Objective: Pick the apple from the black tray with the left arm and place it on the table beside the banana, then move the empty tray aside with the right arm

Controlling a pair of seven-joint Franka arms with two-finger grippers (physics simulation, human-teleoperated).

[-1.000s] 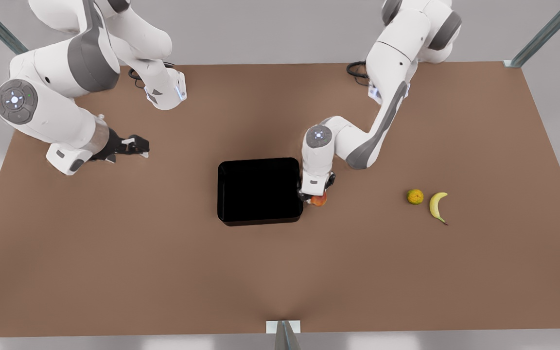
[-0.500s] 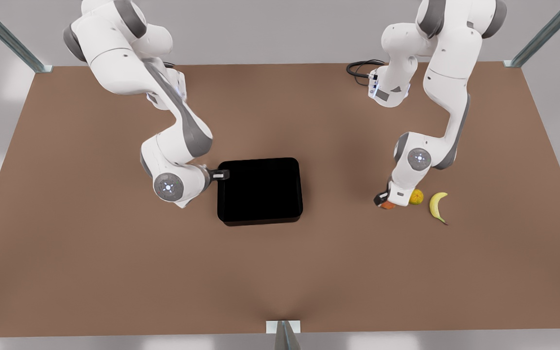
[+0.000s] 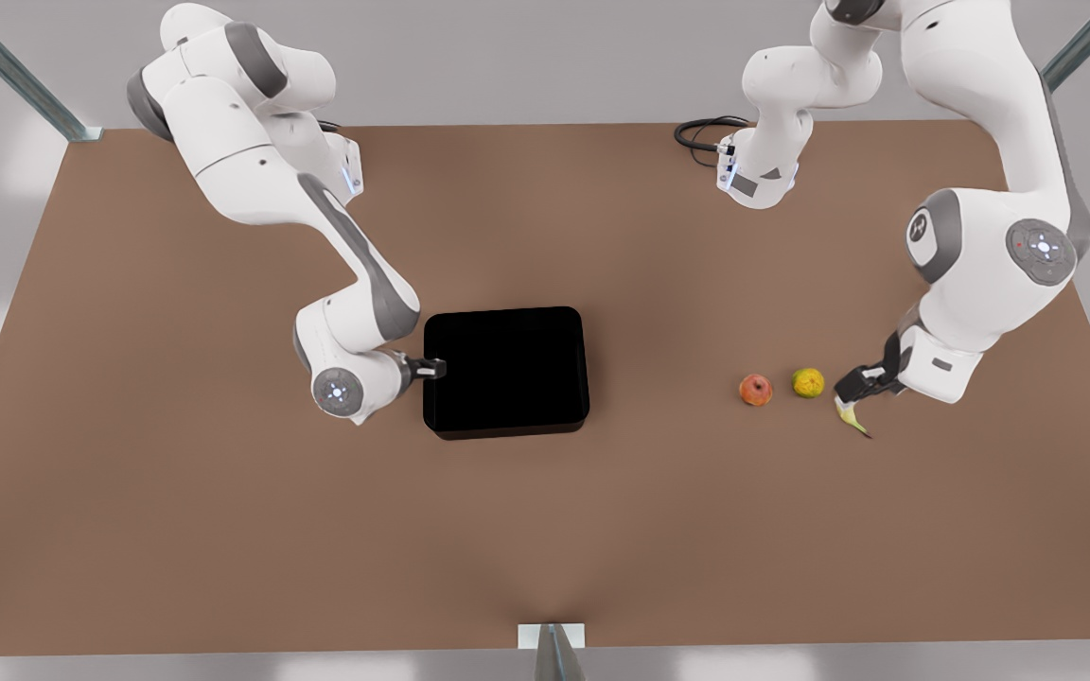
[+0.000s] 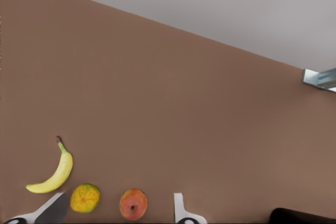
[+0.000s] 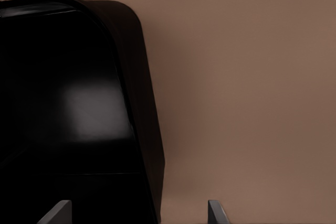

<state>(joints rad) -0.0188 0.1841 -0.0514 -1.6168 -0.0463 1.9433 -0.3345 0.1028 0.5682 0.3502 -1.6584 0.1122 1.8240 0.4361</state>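
We are seeing the apple (image 3: 755, 389) sitting on the table (image 3: 545, 530), free of any gripper, well apart from the black tray (image 3: 505, 371) on the front view's left of it. A yellow-green bumpy fruit (image 3: 808, 382) is lying just beside the apple, on the side away from the tray, and the banana (image 3: 853, 420) is lying just beyond that fruit, so the three are forming a short row. In the left wrist view we are finding the same row: apple (image 4: 133, 204), bumpy fruit (image 4: 85, 198), banana (image 4: 52, 174), with a dark corner of the tray (image 4: 302, 216) past the apple on the far side from the banana.

The left gripper (image 3: 859, 386) is hanging over the banana, hiding most of it in the front view, far from the tray. Its fingers (image 4: 180, 211) are standing spread wide apart, holding nothing; the apple is showing between them in the wrist view.

The right gripper (image 3: 430, 368) is sitting at the tray's edge on the front view's left, its arm reaching in from that side. In the right wrist view its fingertips (image 5: 217, 212) are spread, one on each side of the tray's rim (image 5: 149, 145), and we cannot tell whether they are touching it. The tray is lying flat on the table with nothing in it.
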